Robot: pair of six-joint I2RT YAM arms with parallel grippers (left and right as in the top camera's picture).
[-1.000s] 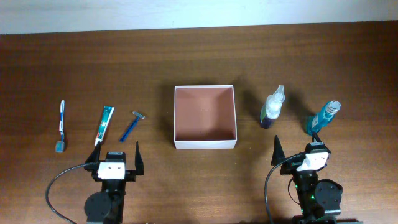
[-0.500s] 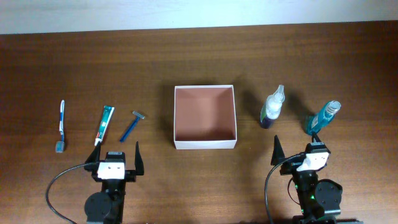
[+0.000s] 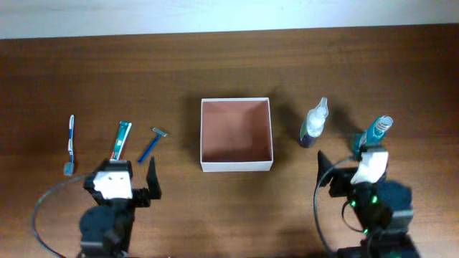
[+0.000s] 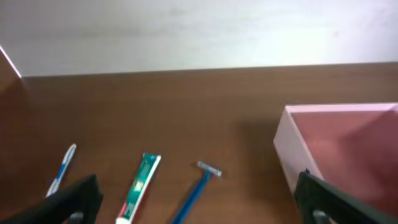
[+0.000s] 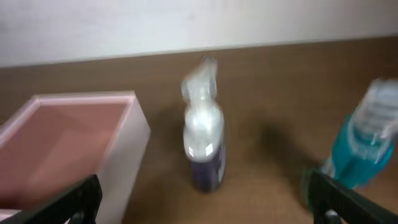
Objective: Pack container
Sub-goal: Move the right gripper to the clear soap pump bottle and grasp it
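Toiletries lie ahead of the left gripper (image 3: 123,172): a toothpaste (image 3: 120,140) straight in front, a razor (image 3: 151,144) ahead of its right finger, and a toothbrush (image 3: 70,143) farther off to its left, all flat on the table (image 3: 229,64). Ahead of the right gripper (image 3: 348,168) a spray bottle (image 3: 314,124) stands upright, roughly in line with the gap between its fingers. A blue bottle (image 3: 373,135) stands just in front of its right finger.

The container (image 3: 236,134) sits between the two grippers and forward of both, to the left gripper's right and the right gripper's left. It rests flat, mouth up. Being square, it has no long axis, and its sides run parallel to the table edge.

Both grippers are spread wide, hold nothing and touch nothing.
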